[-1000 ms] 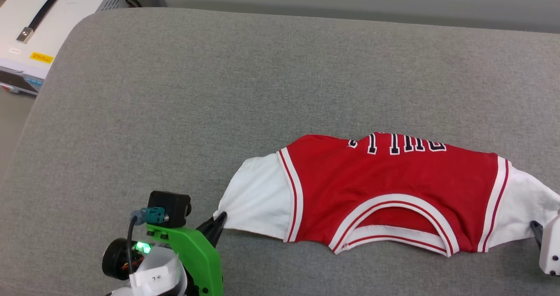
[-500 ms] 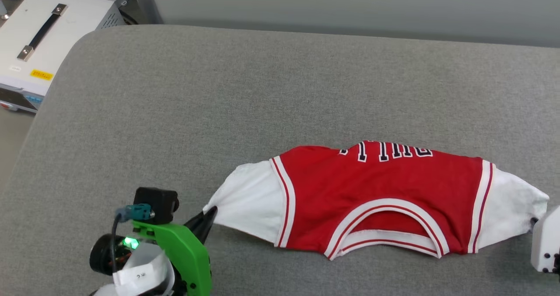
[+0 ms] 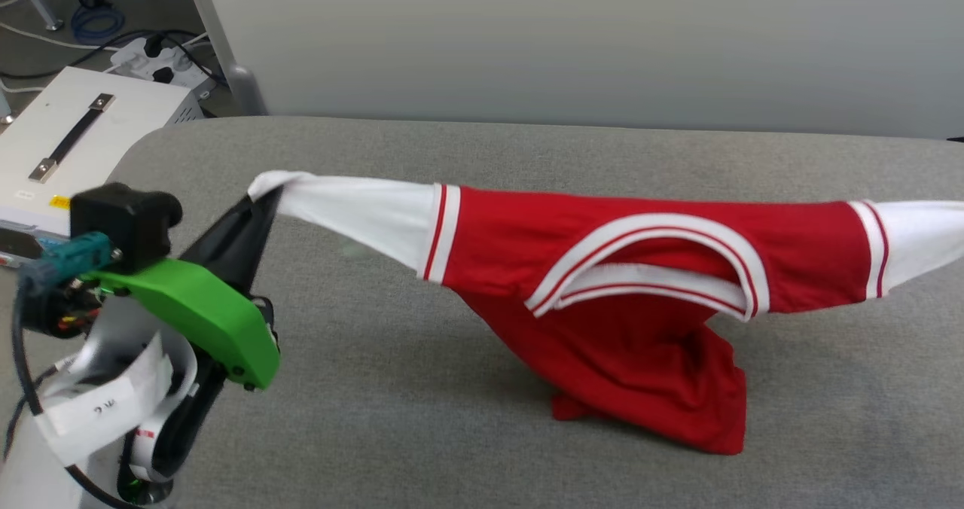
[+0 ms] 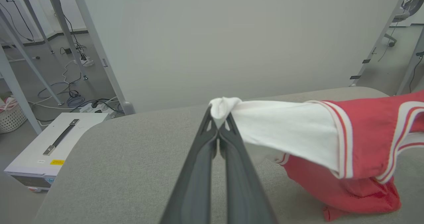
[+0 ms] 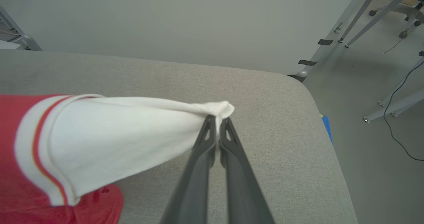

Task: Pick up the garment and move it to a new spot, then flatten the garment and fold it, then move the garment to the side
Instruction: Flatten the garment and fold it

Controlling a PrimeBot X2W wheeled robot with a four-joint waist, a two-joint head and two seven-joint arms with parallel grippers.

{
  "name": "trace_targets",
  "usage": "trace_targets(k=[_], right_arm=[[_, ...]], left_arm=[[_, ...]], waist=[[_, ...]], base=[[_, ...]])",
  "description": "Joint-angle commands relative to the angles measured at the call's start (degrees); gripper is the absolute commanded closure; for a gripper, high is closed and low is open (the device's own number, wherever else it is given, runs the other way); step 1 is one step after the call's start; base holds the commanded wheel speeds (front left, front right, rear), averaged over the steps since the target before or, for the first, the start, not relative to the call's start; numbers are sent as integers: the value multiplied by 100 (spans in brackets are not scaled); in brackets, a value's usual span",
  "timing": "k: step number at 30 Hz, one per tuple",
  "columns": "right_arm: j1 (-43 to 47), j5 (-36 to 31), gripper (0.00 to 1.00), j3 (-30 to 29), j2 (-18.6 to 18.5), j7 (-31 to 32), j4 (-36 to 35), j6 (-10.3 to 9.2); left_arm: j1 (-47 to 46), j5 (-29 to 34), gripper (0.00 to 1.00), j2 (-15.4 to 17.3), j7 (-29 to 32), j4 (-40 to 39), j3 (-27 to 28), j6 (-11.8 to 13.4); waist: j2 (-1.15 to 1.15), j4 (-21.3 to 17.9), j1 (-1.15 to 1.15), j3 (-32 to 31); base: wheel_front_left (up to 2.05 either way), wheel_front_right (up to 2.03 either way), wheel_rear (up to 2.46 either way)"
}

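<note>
Across the centre of the head view, the garment [image 3: 633, 260], a red jersey w/ white sleeves, hangs stretched betw. two grippers above a grey padded surface [image 3: 422, 426]. At centre left, the left gripper [image 3: 262, 195] is pinched tight on the tip of one white sleeve; the left wrist view shows cloth bunched at its closed jaws. Right wrist view, centre: the right gripper [image 5: 217, 118] is likewise clamped on the other sleeve tip. The red body sags toward the lower centre-right of the head view, hem crumpled on the surface. Risks: each grip holds only a small nub of fabric, so a hard pull apart or fast swing could slip a sleeve free & drop one side. A dragging hem could bunch, making flattening harder.
</note>
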Motion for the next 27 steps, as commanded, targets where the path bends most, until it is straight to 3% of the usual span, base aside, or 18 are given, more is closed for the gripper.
trace_targets(k=[1, 8, 15, 27], right_arm=[[-160, 25, 100, -34, -85, 28, -111, -4], [-1028, 145, 100, -186, -133, -94, -470, -4], [-1870, -18, 100, 145, -96, -408, -183, -4], [-3844, -201, 100, 511, -377, -787, 599, -4]], left_arm=[[-233, -39, 100, 64, -11, -72, 100, -10], [-1022, -103, 100, 256, -122, -199, 489, -6], [-1492, -246, 100, 470, -94, 32, 720, -88], [-3265, -379, 100, 788, -265, 848, 694, -395]], waist=[[0, -105, 0, -138], [0, -271, 0, -177], [0, -406, 0, 58], [0, -431, 0, 1552]], base=[[0, 0, 0], [0, 0, 0], [0, 0, 0], [0, 0, 0]])
